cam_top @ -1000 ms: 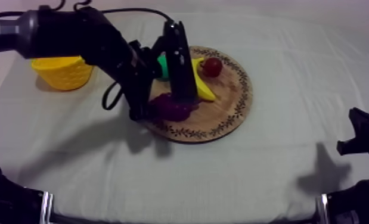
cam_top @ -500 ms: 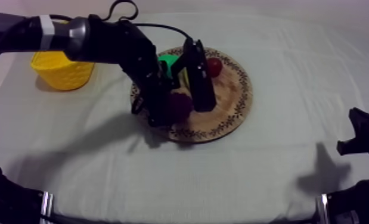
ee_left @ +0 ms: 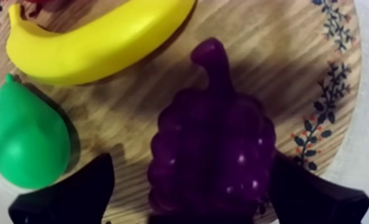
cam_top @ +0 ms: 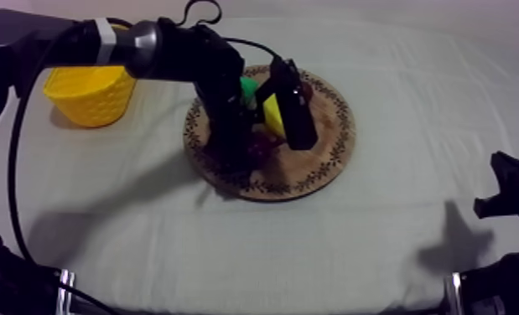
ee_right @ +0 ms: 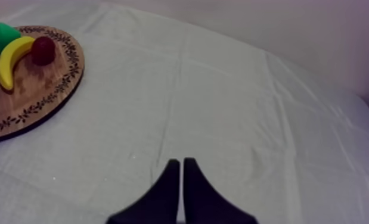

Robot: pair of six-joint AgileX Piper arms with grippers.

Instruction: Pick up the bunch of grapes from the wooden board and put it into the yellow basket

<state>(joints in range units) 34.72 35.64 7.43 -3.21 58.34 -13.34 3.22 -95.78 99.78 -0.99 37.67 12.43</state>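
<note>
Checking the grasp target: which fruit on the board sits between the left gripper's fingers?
The purple bunch of grapes; pear and banana lie outside that gap.

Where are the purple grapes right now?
The bunch of grapes lies on the wooden board near its rim, between the open fingers of my left gripper, next to the pear and banana.

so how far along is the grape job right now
Done: the left hand is over the round wooden board, its open fingers either side of the purple bunch of grapes. In hand: the grasp, not closed yet; the grapes lie on the board. Left: close, lift, carry to the yellow basket, release. The right hand is shut, away from the board.
</note>
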